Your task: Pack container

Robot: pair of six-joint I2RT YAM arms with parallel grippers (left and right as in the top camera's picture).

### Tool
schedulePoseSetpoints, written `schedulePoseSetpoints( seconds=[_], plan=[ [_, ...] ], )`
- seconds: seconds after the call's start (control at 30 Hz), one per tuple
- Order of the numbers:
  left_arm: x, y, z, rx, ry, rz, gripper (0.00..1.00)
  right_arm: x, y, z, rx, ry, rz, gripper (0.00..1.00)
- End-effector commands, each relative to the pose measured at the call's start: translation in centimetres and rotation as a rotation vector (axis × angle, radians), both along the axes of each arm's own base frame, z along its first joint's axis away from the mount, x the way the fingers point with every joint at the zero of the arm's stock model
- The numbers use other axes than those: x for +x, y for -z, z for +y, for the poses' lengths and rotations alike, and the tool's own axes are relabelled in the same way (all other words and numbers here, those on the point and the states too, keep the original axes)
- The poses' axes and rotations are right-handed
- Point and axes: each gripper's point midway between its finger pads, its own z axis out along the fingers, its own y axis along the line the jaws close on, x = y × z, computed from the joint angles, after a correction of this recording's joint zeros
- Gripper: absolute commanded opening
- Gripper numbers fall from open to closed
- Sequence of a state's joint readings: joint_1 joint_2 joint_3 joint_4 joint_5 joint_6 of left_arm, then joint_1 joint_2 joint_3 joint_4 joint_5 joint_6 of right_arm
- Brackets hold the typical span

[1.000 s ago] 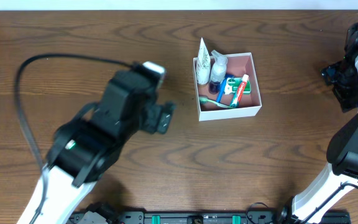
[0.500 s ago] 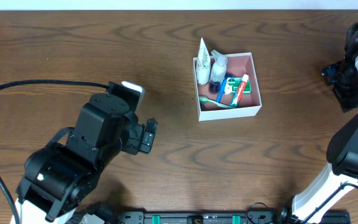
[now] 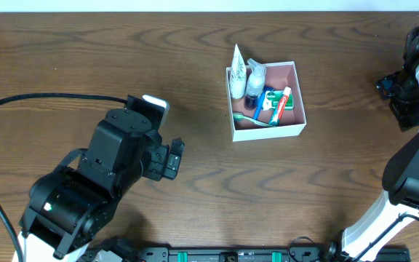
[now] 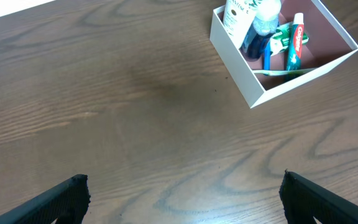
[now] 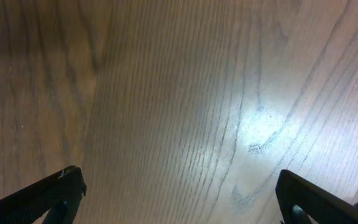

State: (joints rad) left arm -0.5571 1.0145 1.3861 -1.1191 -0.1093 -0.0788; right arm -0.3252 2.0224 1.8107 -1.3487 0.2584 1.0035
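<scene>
While the left hand hung released, the container sat ahead & right of it, well apart. Right hand was released too, above the counter.

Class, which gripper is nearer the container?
Left, though not by much. Seen from overhead, the left gripper lies off the lower-left corner of the container; the right gripper is farther, beyond its right wall.

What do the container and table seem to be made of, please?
The container looks like matte cardboard: thin, flat white walls, crisp corners, dusty-pink inside. The table shows dark wood grain with a sheen; wood or laminate, unclear.
</scene>
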Motion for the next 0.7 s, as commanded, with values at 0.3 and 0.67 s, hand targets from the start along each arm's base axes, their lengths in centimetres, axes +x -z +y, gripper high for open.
schedulePoseSetpoints(
  seconds=[0.3,0.67],
  plan=[
    [-0.2,-1.4,2.6,-0.028,-0.095,-0.053,0.98,0.0,0.0,-0.3,-0.014,0.015,0.002,0.99],
    [-4.5,-5.3,8.2,-0.129,-0.267,-0.25,0.98,0.0,0.0,-0.3,-0.014,0.015,0.002,0.99]
  ],
)
